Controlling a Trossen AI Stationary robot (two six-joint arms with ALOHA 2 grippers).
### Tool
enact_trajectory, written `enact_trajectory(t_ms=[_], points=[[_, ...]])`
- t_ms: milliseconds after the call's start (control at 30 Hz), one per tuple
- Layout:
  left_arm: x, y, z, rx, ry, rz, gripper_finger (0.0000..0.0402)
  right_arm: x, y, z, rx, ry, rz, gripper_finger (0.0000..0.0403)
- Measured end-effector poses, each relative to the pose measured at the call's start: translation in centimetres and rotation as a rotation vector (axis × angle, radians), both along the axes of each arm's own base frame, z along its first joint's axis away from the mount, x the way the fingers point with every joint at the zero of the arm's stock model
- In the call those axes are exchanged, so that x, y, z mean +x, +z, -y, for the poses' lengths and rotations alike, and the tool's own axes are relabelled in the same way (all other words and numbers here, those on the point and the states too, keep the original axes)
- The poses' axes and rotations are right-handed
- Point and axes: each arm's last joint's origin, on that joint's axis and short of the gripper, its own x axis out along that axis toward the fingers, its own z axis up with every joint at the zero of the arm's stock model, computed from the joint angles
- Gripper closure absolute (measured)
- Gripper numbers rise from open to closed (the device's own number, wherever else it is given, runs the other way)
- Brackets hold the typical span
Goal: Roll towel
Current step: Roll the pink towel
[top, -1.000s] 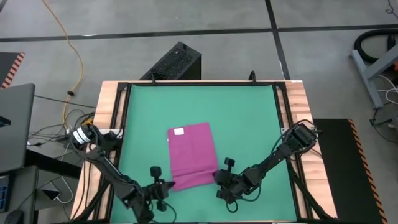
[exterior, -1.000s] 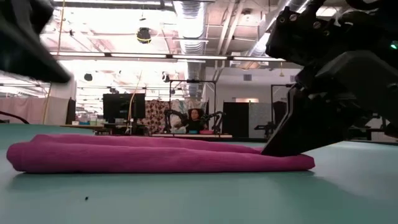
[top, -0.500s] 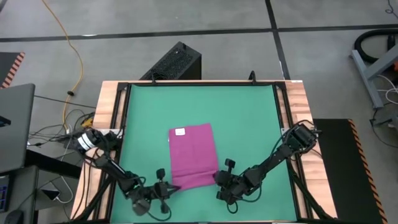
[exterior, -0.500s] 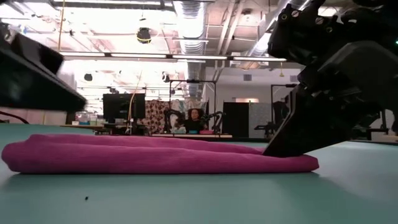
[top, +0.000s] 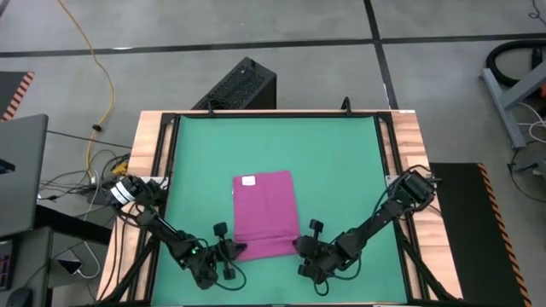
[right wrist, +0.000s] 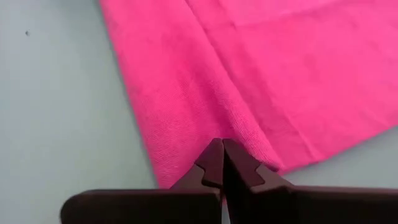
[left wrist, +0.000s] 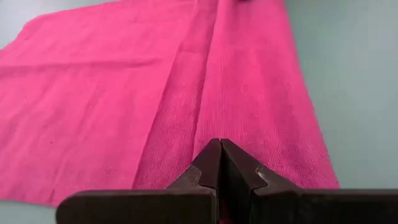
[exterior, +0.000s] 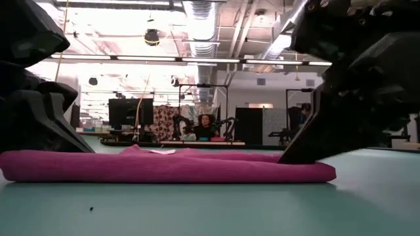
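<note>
The magenta towel (top: pixel 265 213) lies flat and folded on the green mat (top: pixel 341 162), a white tag (top: pixel 248 180) at its far left corner. My left gripper (top: pixel 240 249) is shut, its tips down on the towel's near left corner (left wrist: pixel 221 144). My right gripper (top: pixel 299 246) is shut on the near right corner (right wrist: pixel 222 142). In the low view the towel (exterior: pixel 170 167) spans the picture between both dark hands. My left gripper rests its shut fingertips (left wrist: pixel 211 155) on the towel's top near the near left corner, by a fold line (left wrist: pixel 186 112), slanting down from the near left. Whether any cloth is caught between them does not show. My right gripper pinches cloth at the towel's near right corner (right wrist: pixel 239 134) between its fingertips, slanting down from the near right. Creases run into the tips. The towel stays lying on the mat (exterior: pixel 308 172).
The mat is framed by black rails and wooden borders (top: pixel 153 162). Open mat lies far of the towel and on both its sides. A black box (top: pixel 239 85) stands on the floor beyond the far edge. The room behind shows in the low view.
My left gripper has come down and moved toward the towel's near left corner, its shut tips now on the cloth; its arm has sunk low over the mat. My right gripper has stayed at the near right corner.
</note>
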Motion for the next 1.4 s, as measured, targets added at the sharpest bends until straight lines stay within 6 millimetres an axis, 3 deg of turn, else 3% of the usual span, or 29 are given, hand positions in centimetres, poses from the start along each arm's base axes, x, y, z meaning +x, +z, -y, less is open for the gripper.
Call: enact_trajectory(t_ms=[167, 333, 467, 700, 1000, 1400], points=[[-0.1, -0.1, -0.1, 0.016, -0.001, -0.012, 0.0401, -0.7, 1.9, -0.6, -0.072, 0.013, 0.074, 0.0368], [0.0, -0.1, -0.1, 0.047, -0.017, -0.026, 0.0402, -1.4, 3.5, -2.3, -0.169, 0.196, 0.110, 0.0331], [0.2, -0.2, -0.4, 0.062, -0.033, -0.048, 0.0401, -1.7, 3.3, -3.2, -0.210, 0.346, 0.071, 0.0272], [0.8, -0.4, -1.3, 0.058, -0.039, -0.099, 0.0401, -0.5, 3.4, -2.1, -0.269, 0.381, 0.061, 0.0161], [0.6, -0.7, -1.6, 0.081, -0.045, -0.158, 0.0402, -1.0, 1.2, -0.1, -0.275, 0.389, -0.026, 0.0168], [0.5, -0.8, -1.8, 0.100, -0.054, -0.182, 0.0401, -2.7, -1.5, 1.9, -0.215, 0.369, 0.075, 0.0168]])
